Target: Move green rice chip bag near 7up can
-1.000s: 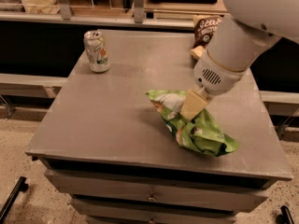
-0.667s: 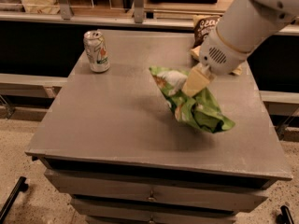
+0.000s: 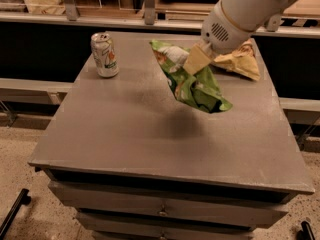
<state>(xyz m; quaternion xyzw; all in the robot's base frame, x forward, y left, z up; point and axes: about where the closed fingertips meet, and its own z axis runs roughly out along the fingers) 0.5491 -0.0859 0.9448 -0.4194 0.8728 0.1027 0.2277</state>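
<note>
The green rice chip bag (image 3: 192,79) hangs in the air above the middle of the grey table (image 3: 125,134), tilted, its white label end at the upper left, its shadow on the tabletop below. My gripper (image 3: 196,60) is shut on the bag's middle, reaching in from the upper right. The 7up can (image 3: 104,54) stands upright at the table's back left corner, well to the left of the bag.
A brown and tan chip bag (image 3: 240,61) lies at the table's back right, partly behind my arm (image 3: 240,14). Drawers (image 3: 165,209) sit under the tabletop. A shelf rail runs behind the table.
The gripper has lifted the green bag off the tabletop and carried it up and toward the back. The can has not moved.
</note>
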